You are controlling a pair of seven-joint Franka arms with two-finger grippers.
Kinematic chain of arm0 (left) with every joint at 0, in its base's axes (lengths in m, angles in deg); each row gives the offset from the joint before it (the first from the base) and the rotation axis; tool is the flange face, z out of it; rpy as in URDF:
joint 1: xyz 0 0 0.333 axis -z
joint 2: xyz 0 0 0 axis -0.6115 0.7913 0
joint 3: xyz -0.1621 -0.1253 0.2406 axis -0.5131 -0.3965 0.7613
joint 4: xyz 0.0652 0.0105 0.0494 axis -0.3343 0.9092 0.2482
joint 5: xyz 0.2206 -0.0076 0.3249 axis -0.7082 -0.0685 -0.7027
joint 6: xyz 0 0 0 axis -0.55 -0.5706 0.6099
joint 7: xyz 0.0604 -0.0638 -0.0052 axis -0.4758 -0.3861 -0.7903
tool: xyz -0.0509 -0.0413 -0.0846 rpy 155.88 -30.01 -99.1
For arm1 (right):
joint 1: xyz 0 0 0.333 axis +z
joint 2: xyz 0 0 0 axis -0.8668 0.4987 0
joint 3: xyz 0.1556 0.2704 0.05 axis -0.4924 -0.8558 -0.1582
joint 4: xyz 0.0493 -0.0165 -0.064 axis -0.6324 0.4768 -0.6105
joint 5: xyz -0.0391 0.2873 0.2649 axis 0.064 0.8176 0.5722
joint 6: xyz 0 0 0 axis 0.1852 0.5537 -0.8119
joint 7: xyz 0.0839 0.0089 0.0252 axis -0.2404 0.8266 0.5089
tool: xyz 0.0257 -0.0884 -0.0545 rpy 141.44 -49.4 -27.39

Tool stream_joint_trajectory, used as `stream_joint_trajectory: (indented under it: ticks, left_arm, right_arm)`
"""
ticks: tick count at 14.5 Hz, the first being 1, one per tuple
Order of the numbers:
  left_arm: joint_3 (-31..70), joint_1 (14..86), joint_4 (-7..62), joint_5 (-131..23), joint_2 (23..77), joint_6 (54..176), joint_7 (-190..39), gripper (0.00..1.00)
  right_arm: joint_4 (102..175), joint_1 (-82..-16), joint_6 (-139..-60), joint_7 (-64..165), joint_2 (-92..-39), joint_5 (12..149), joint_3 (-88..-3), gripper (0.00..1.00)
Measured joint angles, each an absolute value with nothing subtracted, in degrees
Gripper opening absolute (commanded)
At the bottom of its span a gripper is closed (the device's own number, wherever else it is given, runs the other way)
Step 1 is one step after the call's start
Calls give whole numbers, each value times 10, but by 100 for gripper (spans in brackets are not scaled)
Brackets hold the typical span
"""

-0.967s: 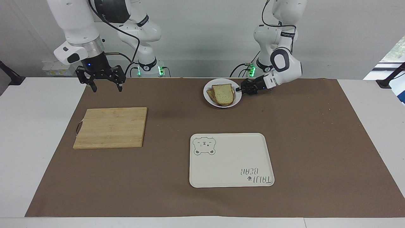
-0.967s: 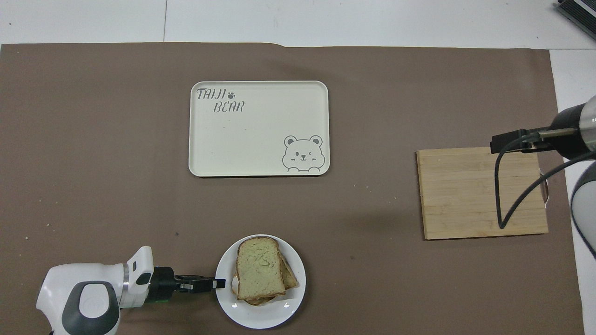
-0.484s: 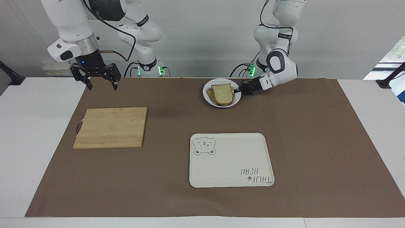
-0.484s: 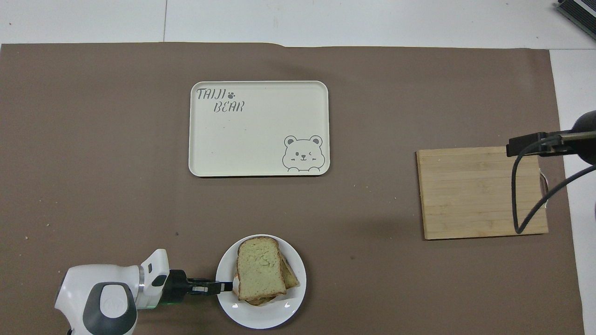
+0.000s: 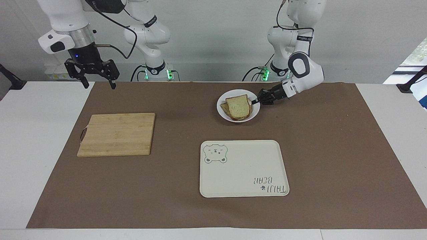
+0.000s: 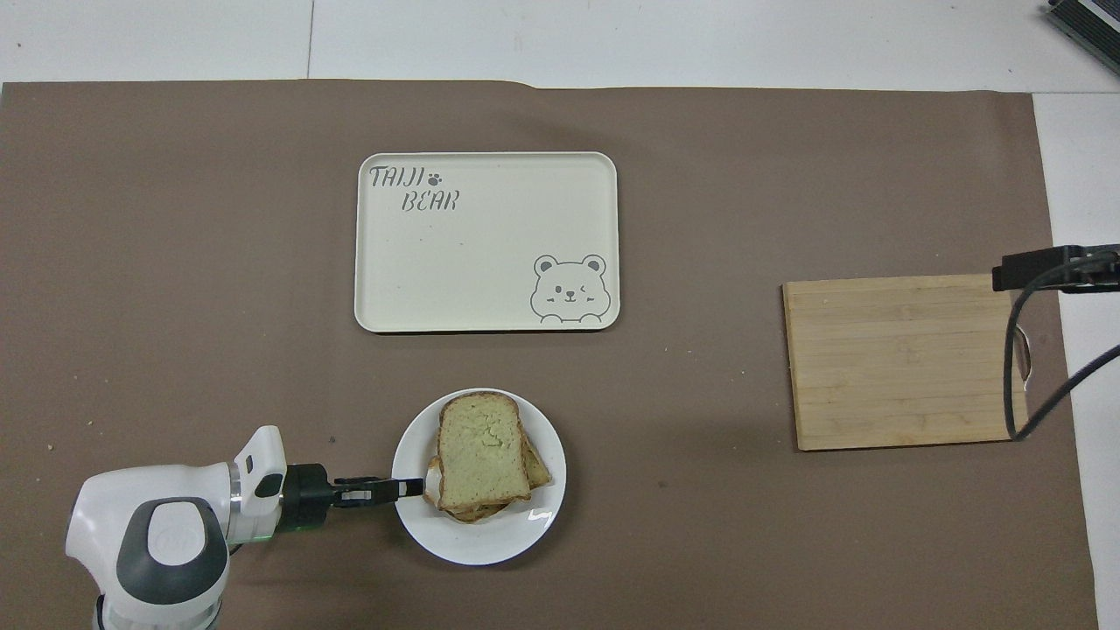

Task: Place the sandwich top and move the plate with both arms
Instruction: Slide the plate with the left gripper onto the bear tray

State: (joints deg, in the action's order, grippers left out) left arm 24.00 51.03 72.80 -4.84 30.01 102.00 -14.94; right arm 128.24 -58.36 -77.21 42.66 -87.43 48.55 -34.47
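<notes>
The sandwich top (image 5: 238,106) lies on the lower slices on the small white plate (image 5: 239,120), which sits between the robots and the cream tray. It also shows in the overhead view (image 6: 481,451), on the same plate (image 6: 490,544). My left gripper (image 5: 257,101) is low at the plate's rim on the left arm's side and is shut on it; it also shows in the overhead view (image 6: 411,487). My right gripper (image 5: 99,85) hangs open and empty, raised over the mat's corner at the right arm's end.
A cream tray with a bear drawing (image 5: 243,168) lies farther from the robots than the plate. A wooden cutting board (image 5: 116,133) lies toward the right arm's end. A brown mat (image 5: 333,150) covers the table.
The left gripper closed in on the plate's rim, then slid the plate with the sandwich away from the robots, toward the tray. The right gripper rose and drew back toward its end of the table.
</notes>
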Motion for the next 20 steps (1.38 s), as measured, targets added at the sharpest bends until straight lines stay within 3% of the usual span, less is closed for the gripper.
stream_joint_trajectory:
  ticks: [4, 9, 15, 16, 18, 20]
  left_arm:
    - [241, 473, 601, -62, 382, 1013, -160, 0]
    - [238, 468, 407, -92, 512, 1008, -260, 0]
    - [232, 468, 278, -92, 650, 1033, -286, 0]
    - [227, 468, 270, -92, 658, 1041, -292, 22]
    - [223, 468, 263, -92, 659, 1042, -299, 89]
    - [225, 468, 258, -103, 659, 1044, -300, 96]
  right_arm:
    - [1284, -582, -718, 427, -898, 486, -351, 100]
    - [1291, -582, -721, 427, -894, 486, -348, 100]
    - [1291, -590, -715, 428, -894, 486, -343, 100]
    - [1291, -591, -714, 428, -894, 486, -341, 100]
    - [1287, -593, -697, 428, -889, 486, -340, 100]
    - [1269, -595, -689, 428, -870, 486, -339, 100]
